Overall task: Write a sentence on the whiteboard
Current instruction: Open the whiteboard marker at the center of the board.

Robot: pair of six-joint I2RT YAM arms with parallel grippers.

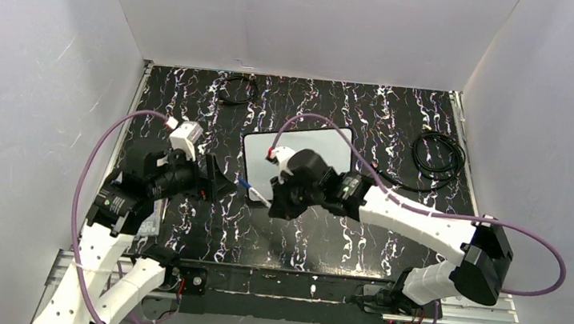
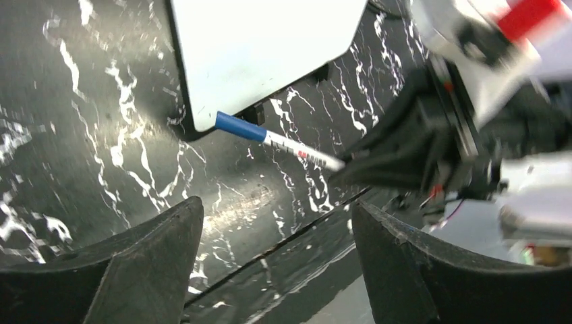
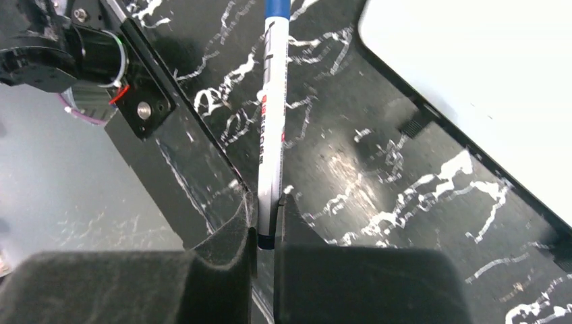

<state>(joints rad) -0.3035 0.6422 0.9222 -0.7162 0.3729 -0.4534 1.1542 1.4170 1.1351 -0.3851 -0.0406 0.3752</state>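
Your right gripper [image 3: 268, 219] fills the foreground of its own wrist view, its two dark fingers clamped on the tail end of a marker [image 3: 273, 135]. You see a white barrel with red print running away from the fingers and a blue end at the far tip. From the left wrist view that blue end sits right at the near corner of the whiteboard [image 2: 263, 54], beside one of the small black clips [image 2: 324, 71] on its long edge. You cannot tell whether it touches the board.

From above, the whiteboard [image 1: 330, 144] lies flat near the middle of the black, white-veined table [image 1: 401, 118], and the right wrist hangs over its near edge. Every part of its face you can see is plain white.

Your left gripper [image 2: 276, 223] hovers just left of the board's corner with its fingers spread wide and nothing between them. A coiled black cable [image 1: 437, 155] lies well apart at the far right.
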